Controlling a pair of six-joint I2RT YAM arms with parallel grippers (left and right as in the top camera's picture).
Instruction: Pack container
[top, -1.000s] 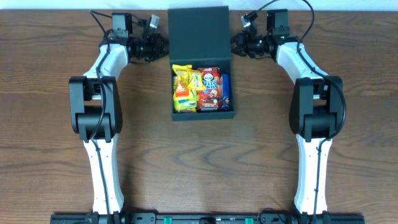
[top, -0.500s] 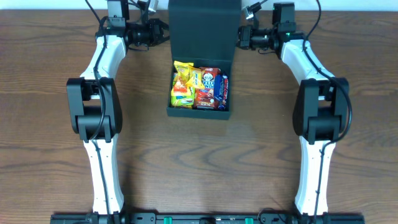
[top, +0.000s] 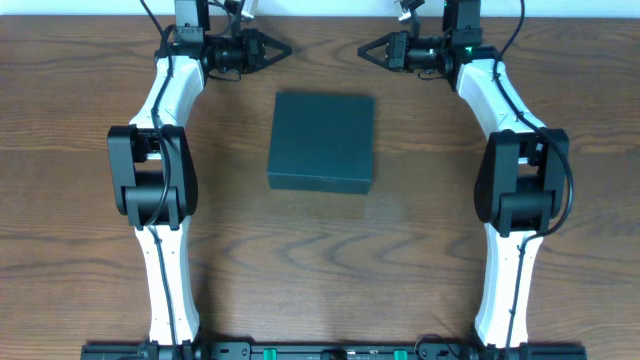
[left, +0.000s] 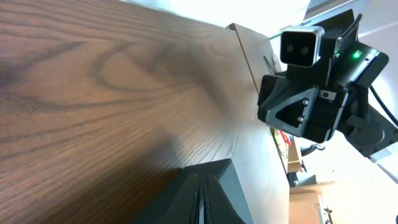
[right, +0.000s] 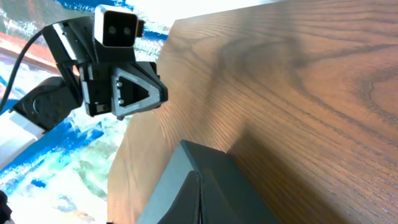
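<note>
Closed container (top: 321, 140); left end effector (top: 286, 48), right end effector (top: 364, 48) pinched

The flap lid of the container (top: 321, 141) swung down shut, hiding the snack packets, while the left gripper (top: 286, 48) and right gripper (top: 364, 48) drew back from it toward the far edge of the bench (top: 80, 200).

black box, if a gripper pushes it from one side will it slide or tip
Probably slide: the black box lies flat, wide and seemingly low on the wooden table. A push near a corner would likely swivel it, since its sides are straight and long. Its matte surface may drag slightly.
</note>
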